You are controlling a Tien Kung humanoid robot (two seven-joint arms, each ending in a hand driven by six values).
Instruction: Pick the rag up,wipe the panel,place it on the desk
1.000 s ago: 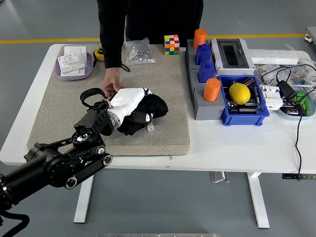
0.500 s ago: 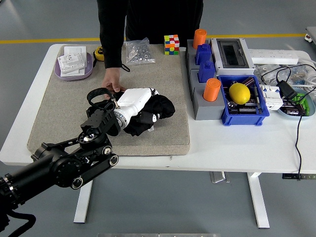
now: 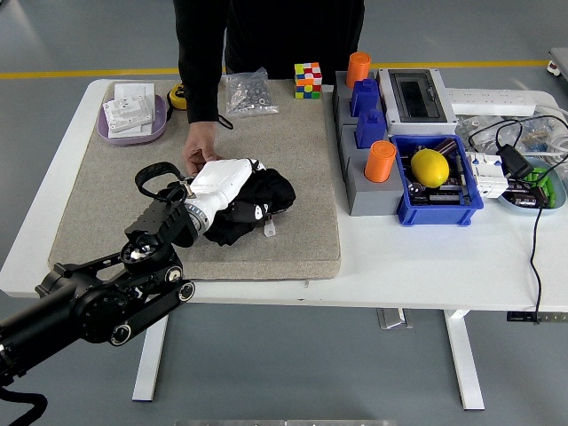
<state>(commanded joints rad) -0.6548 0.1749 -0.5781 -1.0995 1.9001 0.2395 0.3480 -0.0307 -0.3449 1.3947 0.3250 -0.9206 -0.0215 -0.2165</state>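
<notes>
Left hand, a white five-fingered unit on a black arm entering from the lower left, lay palm-down on the black rag, pressing it against the grey felt panel. Whether its fingers were curled into the cloth or merely resting flat on it could not be told from the head view, since the hand's back hid them. The forearm ran diagonally up and to the right, low over the panel, wrist roughly in line with it. The rag sat bunched near the panel's middle, a small white tag showing at its lower right edge. A person's hand rested on the panel just beside the robot's wrist, behind a black cable loop at the forearm. The right hand was out of view.

Risk, as judged from this pose: the bunched rag could roll under the palm instead of sliding, so a stroke would wipe little of the surface; the cause would be pressure without a firm pinch. A sweep toward the far left could also meet the person's hand, which was very close. The panel, lying loose on the white table, might shift if pushed hard.
</notes>
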